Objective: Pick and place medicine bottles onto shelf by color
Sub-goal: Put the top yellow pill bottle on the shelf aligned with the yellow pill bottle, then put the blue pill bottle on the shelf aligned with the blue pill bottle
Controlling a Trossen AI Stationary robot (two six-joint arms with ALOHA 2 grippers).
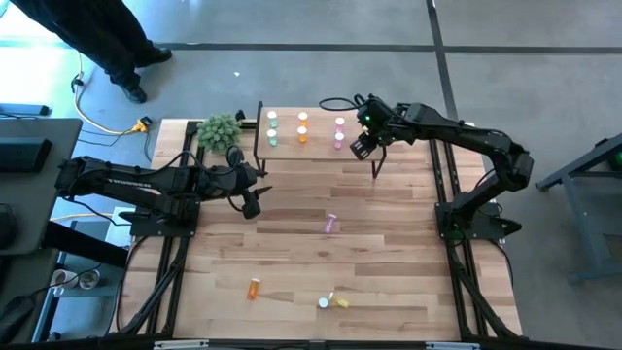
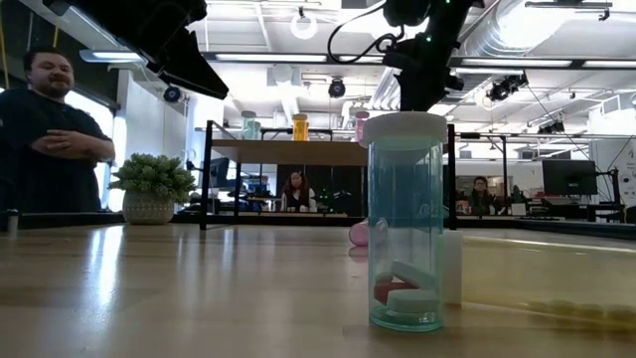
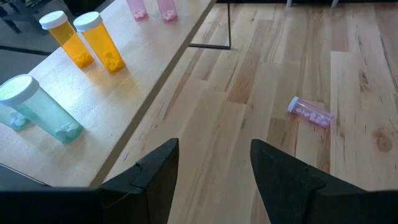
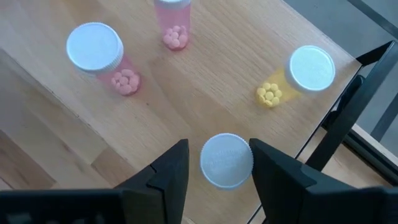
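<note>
Centre-left in the high view, the left end effector waits above the bench, fingers apart and empty. Upper centre, the shelf holds colour-grouped medicine bottles; the right end effector, fingers parted, straddles a white-capped bottle standing beside the yellow one, seemingly just releasing it.

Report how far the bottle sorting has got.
Done: green bottles, orange bottles, pink bottles and a yellow bottle stand on the shelf.
In hand: the right gripper is at a white-capped bottle there; the left gripper hangs open and empty.
Left on the table: loose pink bottle, loose orange bottle, loose yellow bottle, loose green bottle.
</note>
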